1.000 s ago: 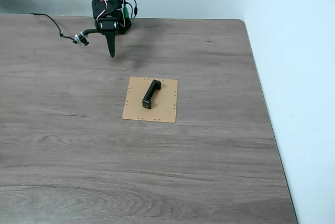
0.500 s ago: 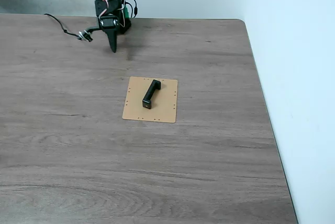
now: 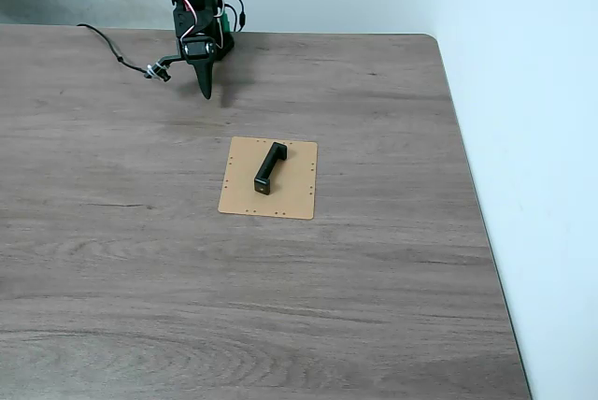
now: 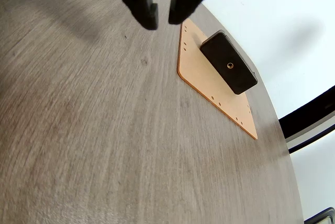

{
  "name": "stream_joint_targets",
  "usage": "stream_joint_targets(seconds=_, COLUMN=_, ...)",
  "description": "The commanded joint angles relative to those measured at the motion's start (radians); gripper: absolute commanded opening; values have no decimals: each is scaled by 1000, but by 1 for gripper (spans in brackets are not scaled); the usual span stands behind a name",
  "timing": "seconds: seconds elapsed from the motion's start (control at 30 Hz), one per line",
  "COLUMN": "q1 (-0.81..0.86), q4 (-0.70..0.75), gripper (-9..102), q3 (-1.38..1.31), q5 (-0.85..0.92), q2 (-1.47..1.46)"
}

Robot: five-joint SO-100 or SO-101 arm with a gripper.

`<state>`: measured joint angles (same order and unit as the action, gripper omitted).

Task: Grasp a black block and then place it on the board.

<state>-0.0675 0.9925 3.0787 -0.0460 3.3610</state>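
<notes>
- Spreading across nearly all of the fixed view is the grey-brown wood-grain tabletop, with a pale wall along its right and far sides.
- Folded up at the far edge stands the black robot arm with red and white wires, its gripper pointing down, well apart from the work.
- Near the middle of the table lies the thin tan rectangular board with tiny holes along its edges, flat on the wood.
- Resting on that board, lying diagonally, is the small black bar-shaped block with raised ends; from where I stand the placing looks done.
- Seen in the wrist view, the gripper holds nothing; its fingertips stand a narrow gap apart.
- If anything is left, I would judge it is only parking the arm: keep the hand high and clear of the board so nothing nudges the block.
- No brand, label or writing is readable anywhere; the block's end shows only a small hole.
</notes>
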Motion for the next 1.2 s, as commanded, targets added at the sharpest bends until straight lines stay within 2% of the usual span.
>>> stream_joint_targets(seconds=0.0, q1=-12, q4=14, gripper=0, q3=0, q5=-9, q2=18)
stream_joint_targets(seconds=1.17, q1=-15, q4=12, gripper=0, q3=-2, q5=2, q2=18)
